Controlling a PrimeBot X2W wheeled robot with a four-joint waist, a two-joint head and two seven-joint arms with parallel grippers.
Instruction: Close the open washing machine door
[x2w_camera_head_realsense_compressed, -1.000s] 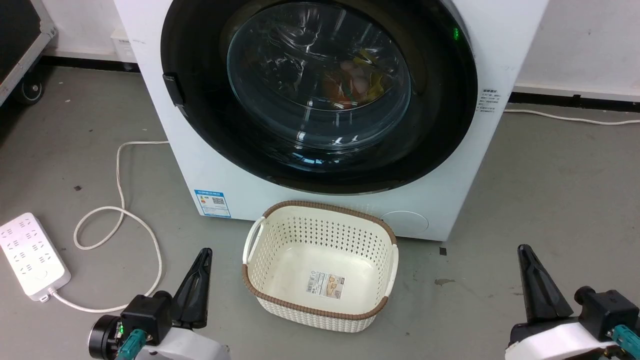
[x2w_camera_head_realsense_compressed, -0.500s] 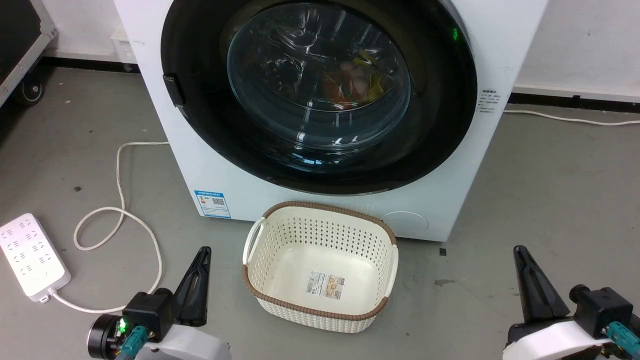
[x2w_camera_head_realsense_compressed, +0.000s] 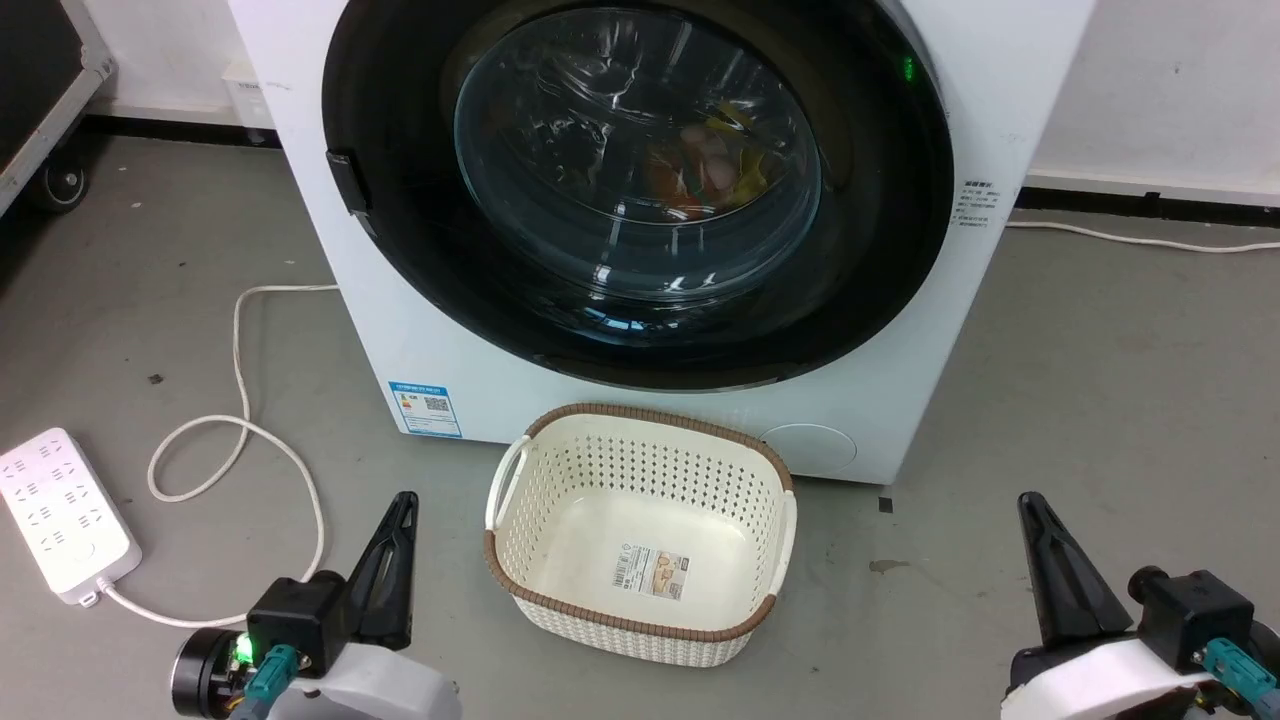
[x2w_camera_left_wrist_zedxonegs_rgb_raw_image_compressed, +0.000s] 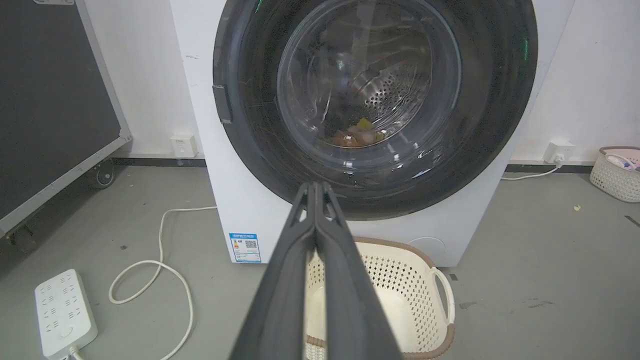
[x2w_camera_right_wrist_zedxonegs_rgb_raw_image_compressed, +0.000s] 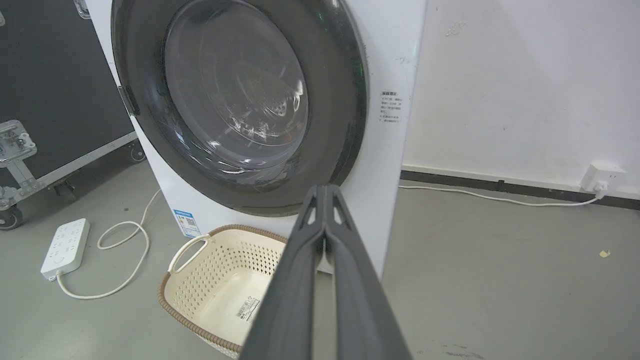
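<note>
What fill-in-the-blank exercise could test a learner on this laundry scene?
1. The washing machine door is ____ on the washing machine.
2. The cream laundry basket has a ____ rim.
3. The left claw and the right claw are both ____.
4. The white power strip lies on the robot's ____ side.
Missing words: closed, brown, shut, left.

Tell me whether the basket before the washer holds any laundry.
No, the basket holds just a printed label stuck on its bottom.
</note>
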